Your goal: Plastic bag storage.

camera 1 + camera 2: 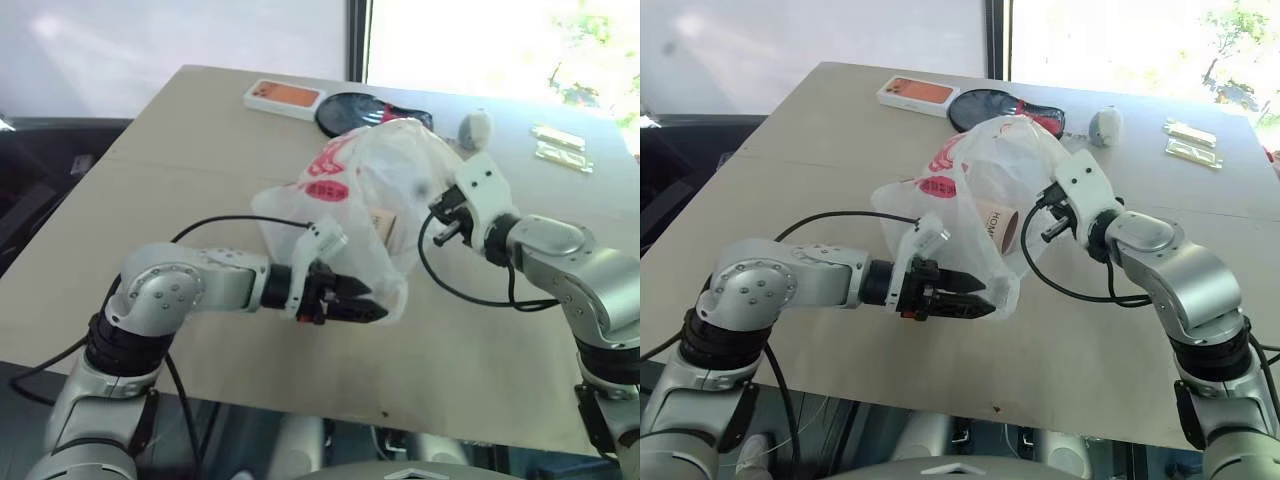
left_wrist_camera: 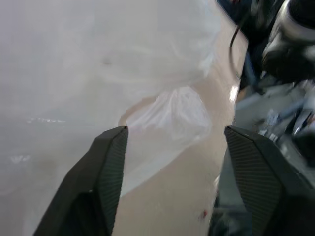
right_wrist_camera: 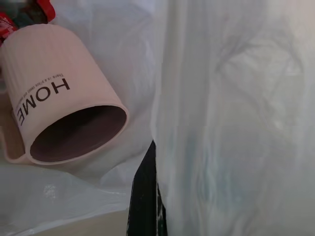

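The right gripper (image 1: 1048,222) is pinching the bag (image 1: 990,190) film, holding it puffed above the table (image 1: 840,130), mug (image 3: 59,118) lying inside. The left gripper (image 1: 975,300), fingers apart, is reaching at the lower edge; it should close on a gathered fold, not loose film.

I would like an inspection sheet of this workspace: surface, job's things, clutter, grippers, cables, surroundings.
Surface: light wooden table.
Job's things: plastic bag held up over the table; a pink mug marked HOME lies inside it.
Clutter: orange phone, black round object, grey mouse, two small packets at the far edge.
Grippers: left gripper open at the bag's lower edge; right gripper shut on the bag's side.
Cables: black cables on both arms.
Surroundings: bright window behind.
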Controlling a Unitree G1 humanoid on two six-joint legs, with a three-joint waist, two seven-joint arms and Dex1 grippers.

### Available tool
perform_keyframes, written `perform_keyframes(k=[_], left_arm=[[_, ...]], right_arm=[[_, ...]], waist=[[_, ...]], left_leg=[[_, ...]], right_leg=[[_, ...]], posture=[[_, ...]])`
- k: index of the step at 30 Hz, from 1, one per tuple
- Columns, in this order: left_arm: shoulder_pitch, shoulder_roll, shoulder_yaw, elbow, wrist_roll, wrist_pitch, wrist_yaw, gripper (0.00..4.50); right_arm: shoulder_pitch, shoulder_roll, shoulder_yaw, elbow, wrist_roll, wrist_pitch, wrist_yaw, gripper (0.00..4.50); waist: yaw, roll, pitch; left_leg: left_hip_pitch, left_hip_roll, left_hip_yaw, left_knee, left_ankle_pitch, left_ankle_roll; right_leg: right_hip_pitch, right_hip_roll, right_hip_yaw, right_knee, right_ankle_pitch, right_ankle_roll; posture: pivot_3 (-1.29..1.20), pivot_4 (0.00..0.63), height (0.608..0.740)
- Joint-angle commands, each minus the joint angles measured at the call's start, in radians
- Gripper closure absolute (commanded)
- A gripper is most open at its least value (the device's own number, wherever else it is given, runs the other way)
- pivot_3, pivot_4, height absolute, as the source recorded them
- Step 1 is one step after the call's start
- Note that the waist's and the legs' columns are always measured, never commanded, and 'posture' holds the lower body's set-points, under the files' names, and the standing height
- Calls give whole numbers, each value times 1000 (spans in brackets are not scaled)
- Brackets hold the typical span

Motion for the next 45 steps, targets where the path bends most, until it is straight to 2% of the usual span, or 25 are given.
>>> perform_keyframes(k=[1, 5, 11, 20, 25, 27, 28, 29, 30, 32, 33, 34, 37, 39, 41, 43, 45], left_arm=[[-63, 78, -162, -27, 249, -175, -324, 1342], [-114, 141, -315, 23, 515, -403, -595, 1342], [-174, 114, -388, 140, 729, -666, -878, 1342], [-225, -89, -426, 313, 976, -917, -945, 1342], [-245, -190, -473, 378, 1062, -904, -955, 1342], [-247, -221, -490, 415, 1085, -883, -954, 1984], [-245, -239, -485, 430, 1080, -870, -945, 2056], [-242, -254, -475, 437, 1070, -852, -938, 2411], [-238, -263, -462, 437, 1060, -830, -935, 3055], [-222, -274, -406, 416, 1013, -758, -933, 3753], [-212, -273, -353, 387, 950, -684, -933, 4253], [-198, -271, -290, 359, 877, -622, -933, 4429], [-183, -287, -68, 293, 634, -425, -894, 4429], [-225, -307, 144, 302, 433, -245, -787, 4429], [-319, -303, 409, 394, 185, -98, -608, 4429], [-407, -267, 611, 490, 17, -70, -434, 4429], [-469, -239, 723, 548, -36, -99, -295, 4429]], right_arm=[[-23, -8, -13, -6, -14, -26, 14, 4500], [-26, -13, -8, 3, -25, -36, 27, 4500], [-23, -4, 2, 3, -40, -43, 34, 4500], [-16, 3, 12, 10, -57, -55, 39, 4500], [-23, 12, 22, 20, -66, -57, 41, 4500], [-20, 10, 24, 21, -67, -55, 44, 4500], [-19, 11, 25, 23, -67, -55, 45, 4500], [-19, 11, 26, 24, -68, -54, 45, 4500], [-18, 11, 26, 23, -68, -54, 45, 4500], [-20, 13, 24, 27, -69, -56, 48, 4500], [-22, 16, 17, 33, -67, -58, 51, 4500], [-25, 18, 11, 44, -66, -64, 54, 4500], [-33, 46, -29, 80, -45, -79, 66, 4500], [-61, 96, -96, 123, 2, -77, 77, 4500], [-130, 162, -204, 193, 81, -71, 92, 4500], [-249, 223, -337, 287, 180, -61, 96, 4500], [-360, 252, -432, 369, 258, -60, 95, 4500]], waist=[[0, 0, 0], [-1, 1, 1], [-1, 1, 1], [0, 1, 1], [-3, 1, 1], [-4, 1, 1], [-4, 1, 1], [-2, 2, 0], [-2, 2, 0], [-2, 2, 0], [-2, 2, 0], [-4, 2, 0], [-11, 2, 0], [-16, 2, 1], [-23, 1, 2], [-30, 1, 3], [-31, 2, 4]], left_leg=[[0, 0, 0, 0, 0, 0], [-1, 0, 1, -1, 0, 0], [-2, 1, 2, -1, 0, 0], [-2, 1, 1, 0, 0, 1], [-2, 1, 2, 0, 0, 1], [-3, 2, 3, 0, 0, 1], [-3, 2, 3, 0, 0, 1], [-3, 2, 3, 0, 0, 1], [-3, 2, 3, 0, 0, 1], [-3, 2, 3, 1, 0, 1], [-3, 2, 3, 1, 0, 1], [-3, 2, 3, 1, 0, 1], [-3, 2, 3, 0, 0, 1], [-3, 3, 2, 1, 0, 1], [-3, 3, 2, 1, 0, 1], [-4, 3, 2, 2, 0, 1], [-3, 3, 2, 2, 0, 1]], right_leg=[[0, 0, 0, 0, 0, 0], [-1, 1, 0, 0, 0, 0], [-2, 1, 1, 0, 0, 0], [-2, 1, 1, -1, 0, 0], [-3, 2, 2, 0, 0, 0], [-5, 2, 3, 0, 0, 0], [-5, 2, 3, 1, 0, 0], [-5, 2, 3, 1, 0, 0], [-5, 2, 3, 1, 0, 0], [-5, 2, 3, 1, 0, 0], [-5, 2, 3, 1, 0, 0], [-5, 2, 3, 1, 0, 0], [-6, 2, 4, 1, 0, 0], [-5, 2, 4, 1, 0, 1], [-5, 2, 4, 2, 0, 1], [-5, 2, 3, 3, 0, 1], [-6, 1, 4, 3, 0, 0]], posture=[[0, 150, 740], [0, 150, 740], [0, 150, 740], [0, 150, 740], [0, 150, 740], [0, 150, 740], [0, 150, 740], [0, 150, 740], [0, 150, 740], [0, 150, 740], [0, 150, 740], [0, 150, 740], [0, 150, 740], [0, 150, 740], [0, 150, 740], [0, 150, 740], [0, 150, 740]])
